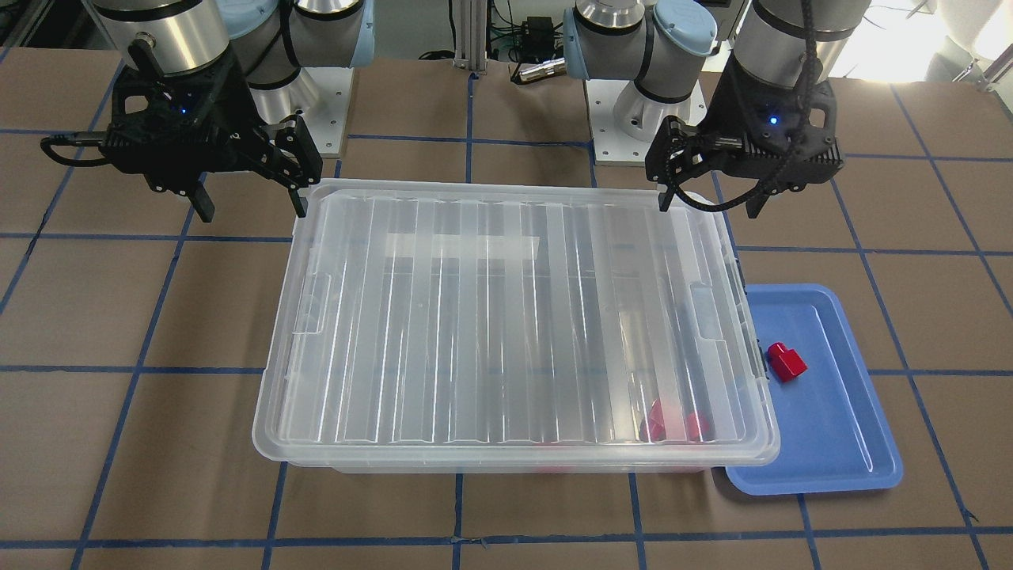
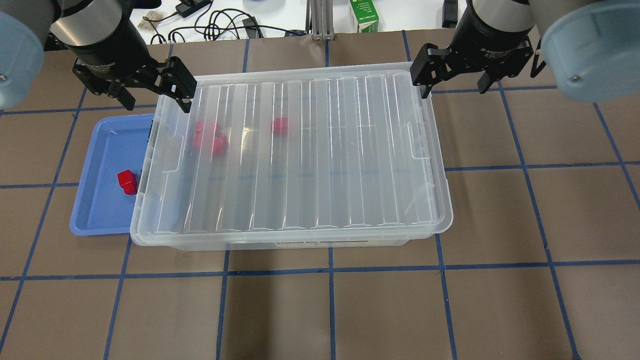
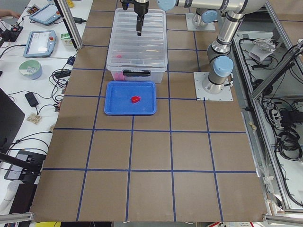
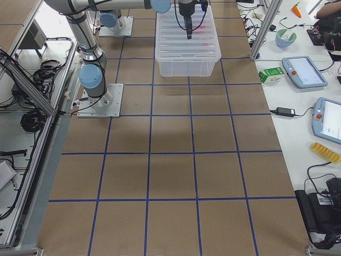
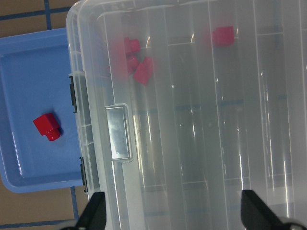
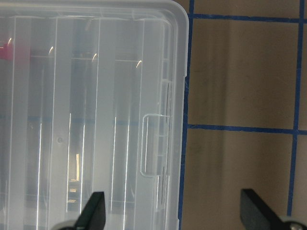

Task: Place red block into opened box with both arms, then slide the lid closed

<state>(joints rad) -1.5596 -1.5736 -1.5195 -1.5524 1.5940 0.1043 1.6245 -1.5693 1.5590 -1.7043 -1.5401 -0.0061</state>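
Red block (image 2: 127, 182): lies in blue tray (image 2: 100, 150), outside the box (image 2: 300, 244), just beside its left end.
Lid (image 2: 310, 150): lies flat over the box, covering it.
Further red blocks (image 2: 210, 140): inside the box, blurred through the lid.
Left end effector (image 2: 157, 100): released, empty, above the lid's far left corner.
Right end effector (image 2: 454, 89): released, empty, at the far right corner.
Table (image 2: 500, 225): brown, blue-taped grid.
Green carton (image 2: 363, 15): beyond the far edge.
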